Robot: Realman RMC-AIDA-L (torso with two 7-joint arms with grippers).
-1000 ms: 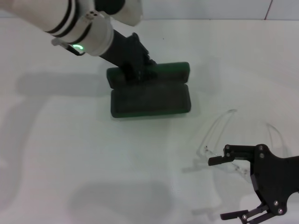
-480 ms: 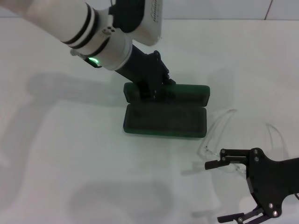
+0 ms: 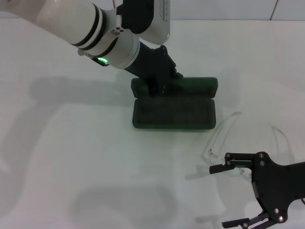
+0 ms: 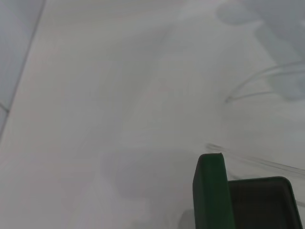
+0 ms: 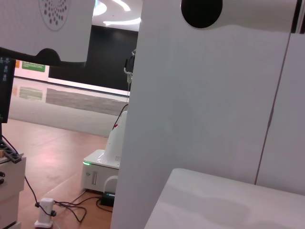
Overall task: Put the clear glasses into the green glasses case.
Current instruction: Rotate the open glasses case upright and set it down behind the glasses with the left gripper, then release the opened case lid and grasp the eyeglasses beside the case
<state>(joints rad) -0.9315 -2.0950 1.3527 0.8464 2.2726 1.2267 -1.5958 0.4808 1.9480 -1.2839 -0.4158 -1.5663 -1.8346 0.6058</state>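
- the left gripper (image 3: 159, 88) grips the lid edge of the open green glasses case (image 3: 174, 114) on the table (image 3: 71, 157).
- the clear glasses (image 3: 238, 143) lie just beside the case, on its right.
- the right gripper (image 3: 228, 195) is spread wide over the glasses, holding nothing.

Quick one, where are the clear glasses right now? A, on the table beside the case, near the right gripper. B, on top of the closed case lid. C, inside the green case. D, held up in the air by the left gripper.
A: the clear glasses lie on the table next to the open green glasses case, by the right gripper.
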